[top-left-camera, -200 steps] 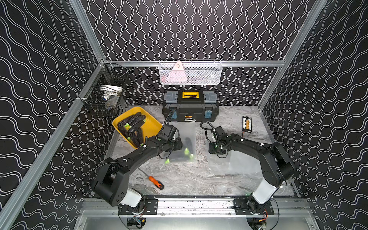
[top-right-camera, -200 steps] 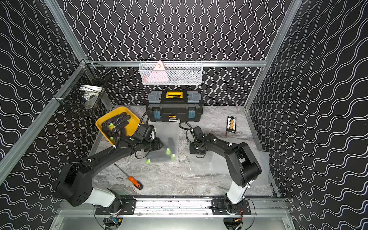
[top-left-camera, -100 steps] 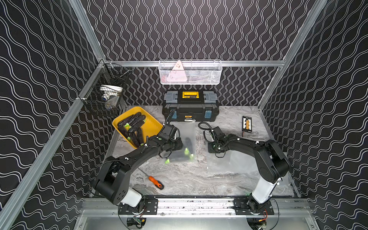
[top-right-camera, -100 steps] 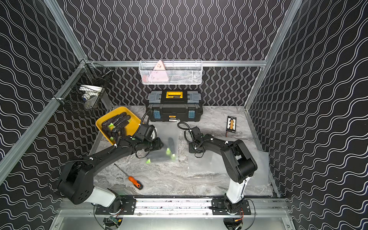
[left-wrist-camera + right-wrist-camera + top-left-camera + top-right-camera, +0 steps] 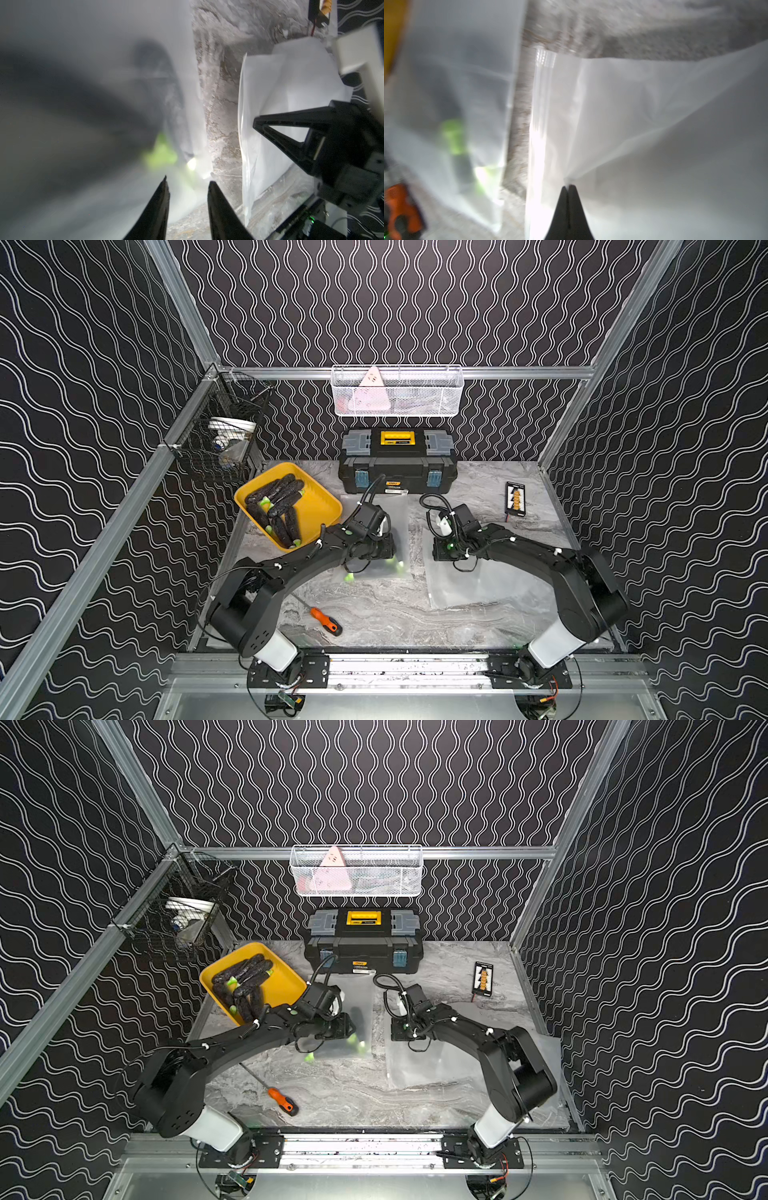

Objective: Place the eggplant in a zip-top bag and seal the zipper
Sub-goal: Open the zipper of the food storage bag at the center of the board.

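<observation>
A clear zip-top bag lies flat on the marble table right of centre. My right gripper is shut on its film near the left edge, and the film puckers at the tips. A second clear bag lies left of it. It holds dark eggplants with green stems. My left gripper sits low over that bag's right side. Its jaws are apart with nothing gripped. More eggplants fill the yellow tray.
A black toolbox stands behind the bags. An orange-handled screwdriver lies near the front left. A small black board lies at the back right. A white wire basket and a black one hang on the frame.
My right gripper has closed its jaws and now pinches the empty bag's film; its arm shifted slightly left. The left arm has moved slightly right.
</observation>
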Robot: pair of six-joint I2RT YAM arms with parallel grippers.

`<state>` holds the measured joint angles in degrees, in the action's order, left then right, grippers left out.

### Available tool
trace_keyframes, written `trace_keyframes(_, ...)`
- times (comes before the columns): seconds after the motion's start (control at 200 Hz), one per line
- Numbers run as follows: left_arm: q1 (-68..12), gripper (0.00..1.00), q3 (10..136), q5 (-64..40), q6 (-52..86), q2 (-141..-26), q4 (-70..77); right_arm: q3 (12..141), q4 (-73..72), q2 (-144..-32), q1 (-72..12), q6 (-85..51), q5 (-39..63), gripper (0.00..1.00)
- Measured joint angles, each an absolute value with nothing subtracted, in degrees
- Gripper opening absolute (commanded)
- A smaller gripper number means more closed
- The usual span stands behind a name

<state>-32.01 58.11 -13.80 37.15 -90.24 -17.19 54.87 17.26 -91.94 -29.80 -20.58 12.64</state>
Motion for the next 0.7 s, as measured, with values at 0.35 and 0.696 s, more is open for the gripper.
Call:
trace_keyframes(0.35, -32.27, 0.33, 57.91, -20.91, 41.23, -91.22, -9.43, 51.68, 9.54, -85.65, -26.52, -22.06, 27.44, 0.0)
trace_keyframes(0.696, -32.27, 0.31, 56.21, -22.96, 45.5, -90.78, -3.01, 51.29, 6.87, -85.8, -26.57, -23.9, 31.73, 0.0)
